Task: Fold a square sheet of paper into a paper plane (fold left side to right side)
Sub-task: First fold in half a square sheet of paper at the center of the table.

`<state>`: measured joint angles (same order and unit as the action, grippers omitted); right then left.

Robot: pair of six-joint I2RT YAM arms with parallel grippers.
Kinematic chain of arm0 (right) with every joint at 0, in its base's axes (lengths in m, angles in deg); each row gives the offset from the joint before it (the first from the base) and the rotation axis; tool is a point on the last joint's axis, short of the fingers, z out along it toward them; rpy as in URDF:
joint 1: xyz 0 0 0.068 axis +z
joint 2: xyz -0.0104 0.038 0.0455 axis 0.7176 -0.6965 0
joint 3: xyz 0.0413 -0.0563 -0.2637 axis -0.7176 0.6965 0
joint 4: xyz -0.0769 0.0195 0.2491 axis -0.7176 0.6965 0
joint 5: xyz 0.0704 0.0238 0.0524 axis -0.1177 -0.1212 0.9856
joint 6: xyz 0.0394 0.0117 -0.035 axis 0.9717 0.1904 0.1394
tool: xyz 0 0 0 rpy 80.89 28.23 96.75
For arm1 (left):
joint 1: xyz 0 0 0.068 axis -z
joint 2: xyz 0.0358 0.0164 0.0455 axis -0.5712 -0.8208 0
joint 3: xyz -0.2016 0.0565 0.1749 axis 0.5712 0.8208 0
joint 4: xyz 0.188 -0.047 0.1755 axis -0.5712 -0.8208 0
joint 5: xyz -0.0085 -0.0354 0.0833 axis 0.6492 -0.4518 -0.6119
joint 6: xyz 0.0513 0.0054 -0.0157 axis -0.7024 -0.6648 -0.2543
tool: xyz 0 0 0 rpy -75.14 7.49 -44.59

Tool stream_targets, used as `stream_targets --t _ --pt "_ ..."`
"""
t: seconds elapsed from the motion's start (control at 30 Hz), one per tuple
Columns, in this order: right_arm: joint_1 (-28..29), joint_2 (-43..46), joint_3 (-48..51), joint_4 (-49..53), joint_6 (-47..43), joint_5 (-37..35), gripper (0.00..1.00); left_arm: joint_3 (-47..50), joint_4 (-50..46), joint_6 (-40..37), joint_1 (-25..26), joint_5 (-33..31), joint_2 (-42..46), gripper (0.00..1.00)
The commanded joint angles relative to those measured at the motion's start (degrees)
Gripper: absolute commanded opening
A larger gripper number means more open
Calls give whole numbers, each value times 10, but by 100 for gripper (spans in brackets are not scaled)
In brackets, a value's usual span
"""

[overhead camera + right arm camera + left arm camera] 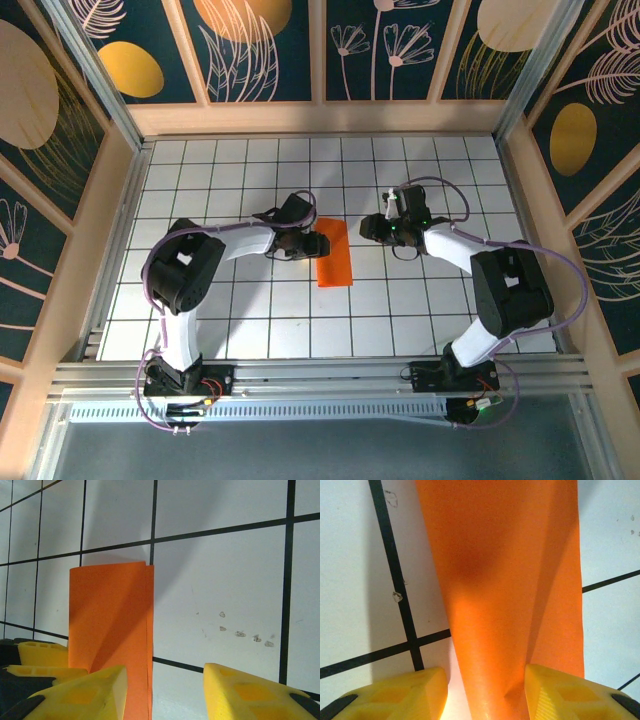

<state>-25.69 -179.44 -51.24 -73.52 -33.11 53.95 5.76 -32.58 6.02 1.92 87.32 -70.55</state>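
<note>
Here, folded orange paper (334, 254), left tool (487, 695) astride

Square sheet of paper (334, 254): bright orange (darker in shadow), between yellow fingers (560, 697). Table (420, 310) under the fingers: white, black-gridded. Walls (390, 60) beyond them: navy, gold-and-cream plant motifs.

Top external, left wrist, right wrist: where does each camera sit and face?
Top external: above and behind, looking down at the folded bright orange paper sheet; left arm and right arm show.
Left wrist: down along the left gripper, its yellow fingers straddling the sheet.
Right wrist: low, past the right gripper toward the sheet.
Shared: both wrist views show the sheet.
</note>
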Motion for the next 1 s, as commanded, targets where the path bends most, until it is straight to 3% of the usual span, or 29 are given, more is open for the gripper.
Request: stream_targets --t 0.0,0.97 --pt "-4 17 7 6 -8 -7 45 8 -20 -24 19 -38 -84 48" --pt "-4 12 9 -7 -1 25 45 -13 -36 -32 21 -32 -106 50"
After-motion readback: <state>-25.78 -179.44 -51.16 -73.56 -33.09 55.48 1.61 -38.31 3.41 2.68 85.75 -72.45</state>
